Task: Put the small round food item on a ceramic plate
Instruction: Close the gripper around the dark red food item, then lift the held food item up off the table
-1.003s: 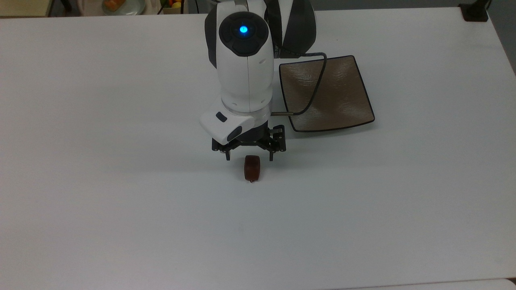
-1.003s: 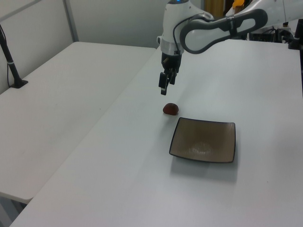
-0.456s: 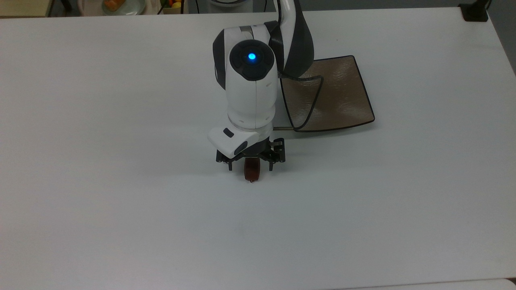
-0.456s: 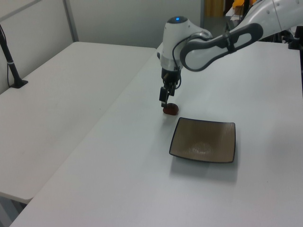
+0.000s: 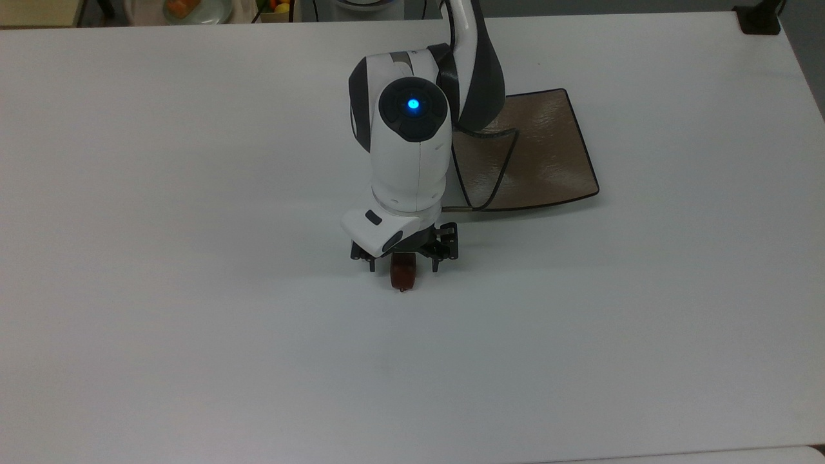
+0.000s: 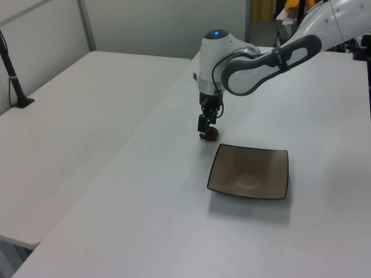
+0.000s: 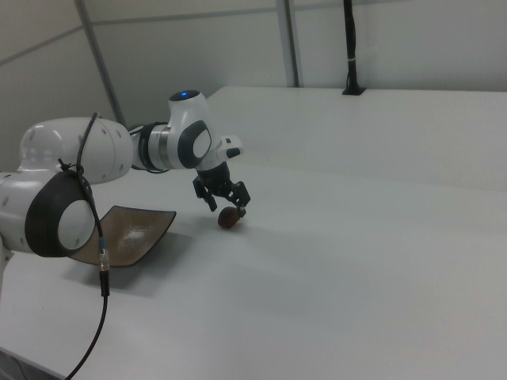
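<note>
Where the white table (image 5: 193, 258) spreads across the top view, most of it is seen as bare surface, and a second white table (image 6: 75, 116) is seen beside it on the left view's left. The white and dark grey arm (image 5: 412, 142) is seen reaching over the table from the top view's upper edge, its wrist pointed downward, with a blue light lit on its uppermost joint. A thin dark cable (image 5: 499, 174) is seen hanging from the arm across the plate's area in the top view. The ceramic plate (image 5: 548, 161), square, glossy tan-brown and edged in black, is laid flat on the table on the top view's right of the arm, and is partly covered by the arm there; in the left view the ceramic plate (image 6: 249, 172) is shown whole. The gripper (image 5: 403, 260) is lowered close to the table, its black fingers spread to either side of the small round food item (image 5: 403, 276). The item is seen resting on the table between the fingers, just beside one corner of the plate in the left view, not on the plate. Whether the fingers touch the item cannot be told.
</note>
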Available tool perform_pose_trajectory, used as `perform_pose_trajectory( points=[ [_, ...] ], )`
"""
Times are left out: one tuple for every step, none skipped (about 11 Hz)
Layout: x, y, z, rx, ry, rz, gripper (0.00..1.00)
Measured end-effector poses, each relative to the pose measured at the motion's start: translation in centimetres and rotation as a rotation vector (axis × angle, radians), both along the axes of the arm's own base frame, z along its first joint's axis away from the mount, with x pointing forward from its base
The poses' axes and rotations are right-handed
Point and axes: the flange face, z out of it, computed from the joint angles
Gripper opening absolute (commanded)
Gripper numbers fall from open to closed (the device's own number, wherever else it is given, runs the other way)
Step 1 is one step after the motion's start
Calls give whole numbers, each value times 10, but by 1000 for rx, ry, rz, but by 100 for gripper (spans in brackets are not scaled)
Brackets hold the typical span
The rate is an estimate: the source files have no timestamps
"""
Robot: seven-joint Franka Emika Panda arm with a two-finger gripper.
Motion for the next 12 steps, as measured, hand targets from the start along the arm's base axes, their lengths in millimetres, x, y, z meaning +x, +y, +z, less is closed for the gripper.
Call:
perform_pose_trajectory(
  points=[
    [0,0,-1,-1,3,0,81],
    [-1,0,-5,-2,9,0,66],
    [-2,0,-8,-3,14,0,54],
    [-3,0,-10,-3,18,0,40],
    [-3,0,-11,-4,19,0,21],
    [-3,0,-11,-4,19,0,6],
    [-3,0,-11,-4,19,0,0],
    [-2,0,-10,-3,17,0,0],
    [-2,0,-10,-3,16,0,0],
    [-2,0,-9,-3,16,0,0],
    [-2,0,-9,-3,15,0,0],
    [-2,0,-7,-2,12,-1,0]
  ],
)
